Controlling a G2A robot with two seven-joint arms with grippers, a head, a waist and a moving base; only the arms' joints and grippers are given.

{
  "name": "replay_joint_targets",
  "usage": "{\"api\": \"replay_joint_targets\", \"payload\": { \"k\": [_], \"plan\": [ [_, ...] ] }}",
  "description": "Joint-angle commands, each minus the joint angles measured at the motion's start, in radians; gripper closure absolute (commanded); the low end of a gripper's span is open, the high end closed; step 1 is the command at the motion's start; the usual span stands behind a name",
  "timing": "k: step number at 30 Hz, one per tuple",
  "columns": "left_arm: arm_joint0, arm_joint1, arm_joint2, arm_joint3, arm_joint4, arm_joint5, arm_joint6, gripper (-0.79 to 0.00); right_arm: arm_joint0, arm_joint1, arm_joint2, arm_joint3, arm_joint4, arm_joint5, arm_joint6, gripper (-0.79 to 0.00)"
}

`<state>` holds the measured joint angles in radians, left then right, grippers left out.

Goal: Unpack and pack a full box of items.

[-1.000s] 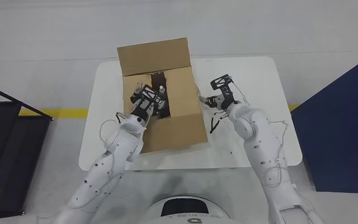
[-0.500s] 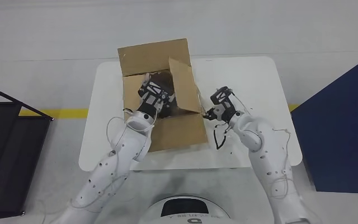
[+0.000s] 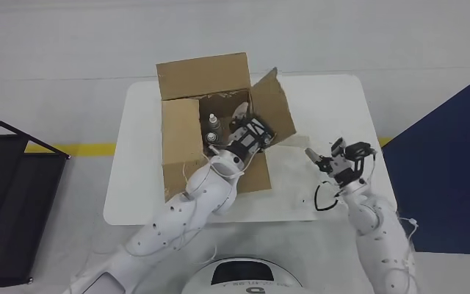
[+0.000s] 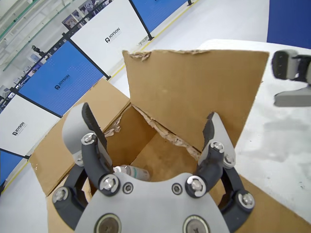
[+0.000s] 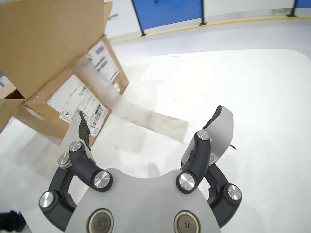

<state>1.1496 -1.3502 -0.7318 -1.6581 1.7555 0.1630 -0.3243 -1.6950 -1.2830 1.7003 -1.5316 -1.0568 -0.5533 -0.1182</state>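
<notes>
- The white table carries the cardboard box, which stands left of the table's middle with its top open.
- The left flap lies folded down along the box's left side, and the far flap slopes away from the robot.
- Two bottles stand caps up inside the opening, just beside the left flap's edge.
- The left gripper hangs over the right part of the opening; its own wrist view shows the fingers spread wide with nothing between them.
- The right flap tilts up and outward, just beside that gripper.
- The box's outer side bears white labels.
- The right gripper is above bare table, apart from the box on its left, with fingers spread and empty.
</notes>
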Motion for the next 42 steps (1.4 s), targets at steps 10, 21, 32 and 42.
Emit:
{"api": "replay_joint_targets", "payload": {
  "k": [10,21,32,42],
  "plan": [
    [-0.053,-0.061,0.051,0.095,-0.009,0.124,0.067,-0.785,-0.118,0.003,0.089,-0.074,0.044,0.062,-0.123,-0.785],
    [0.373,0.037,-0.449,-0.323,-0.145,0.155,0.339,-0.785,0.048,0.008,0.012,-0.313,-0.061,0.211,0.097,-0.785],
    [0.617,0.061,-0.851,-0.264,-0.514,0.048,0.561,-0.785,0.186,0.007,-0.093,-0.359,-0.107,0.223,0.229,-0.785],
    [0.567,0.06,-0.936,-0.073,-0.638,-0.014,0.575,-0.785,0.484,0.002,-0.363,-0.301,-0.287,0.076,0.544,-0.785]
  ]
}}
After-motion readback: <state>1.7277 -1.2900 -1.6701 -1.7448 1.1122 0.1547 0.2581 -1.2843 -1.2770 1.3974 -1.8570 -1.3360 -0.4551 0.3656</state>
